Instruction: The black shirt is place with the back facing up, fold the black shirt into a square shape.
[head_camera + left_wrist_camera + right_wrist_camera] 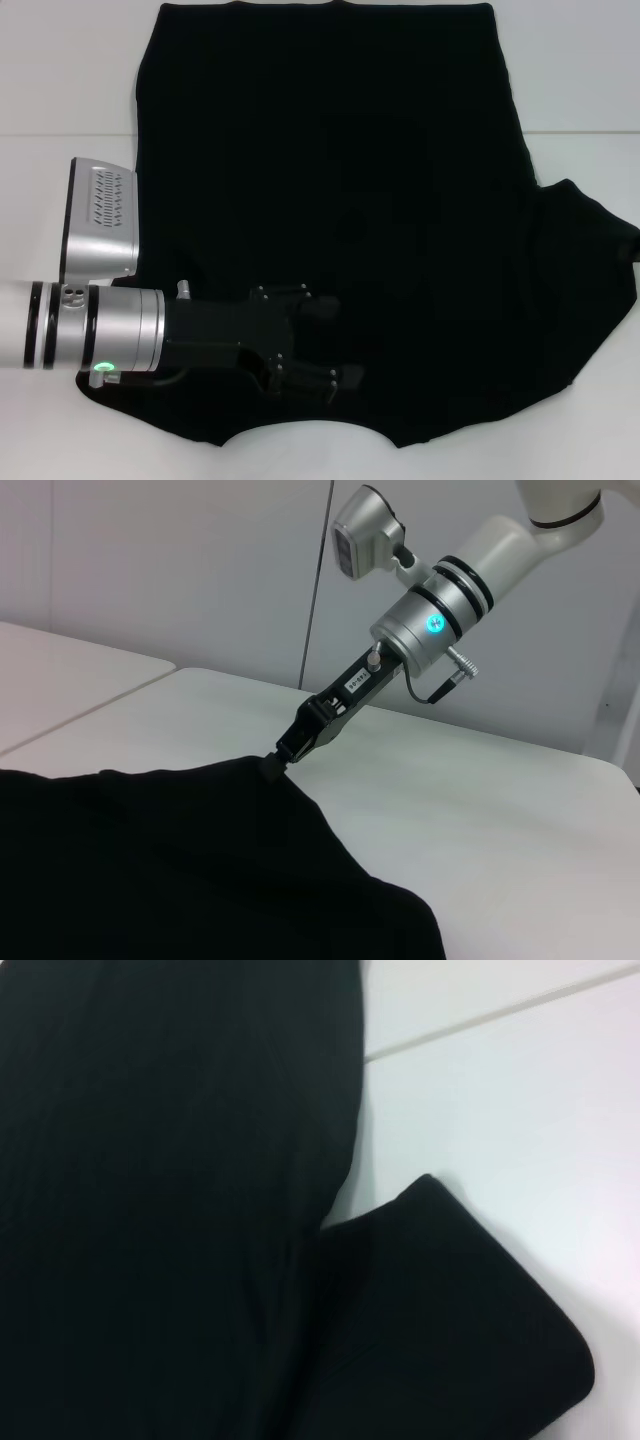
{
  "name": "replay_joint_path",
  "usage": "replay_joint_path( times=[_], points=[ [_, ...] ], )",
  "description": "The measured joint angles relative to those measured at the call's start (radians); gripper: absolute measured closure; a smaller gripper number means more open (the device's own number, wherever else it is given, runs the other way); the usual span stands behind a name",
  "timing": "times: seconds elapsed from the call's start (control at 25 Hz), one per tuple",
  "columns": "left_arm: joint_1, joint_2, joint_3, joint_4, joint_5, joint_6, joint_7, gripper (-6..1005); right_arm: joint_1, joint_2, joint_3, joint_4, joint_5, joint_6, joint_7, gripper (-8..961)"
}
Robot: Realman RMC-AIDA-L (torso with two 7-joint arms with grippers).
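Two grippers are on the job: my right gripper, seen from the left wrist, has its fingers pressed together on the outer edge of the right sleeve, pinching a small peak of cloth just above the white surface. My left gripper hovers low over the near-left part of the black shirt, fingers spread and gripping nothing that I can make out. The shirt lies flat and open across the middle of the surface, and no lettering shows. I judge the step in hand to be folding this sleeve in over the body. To do it well I should lift only enough to clear the cloth, carry the cuff straight across so the fold runs parallel to the side seam, and let my left gripper press the body down so it does not drag along.
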Motion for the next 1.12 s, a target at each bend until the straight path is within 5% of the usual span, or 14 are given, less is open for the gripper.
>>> replay_joint_path(
  times=[0.76, 1.12],
  points=[
    [-0.002, -0.003, 0.001, -0.005, -0.002, -0.009, -0.004, 67, 0.014, 0.000, 0.023, 0.000, 0.007, 0.017, -0.039, 882],
    [-0.008, -0.002, 0.002, -0.005, -0.002, -0.002, -0.004, 66, 0.066, 0.013, 0.004, 0.001, 0.173, -0.122, -0.188, 867]
  ],
)
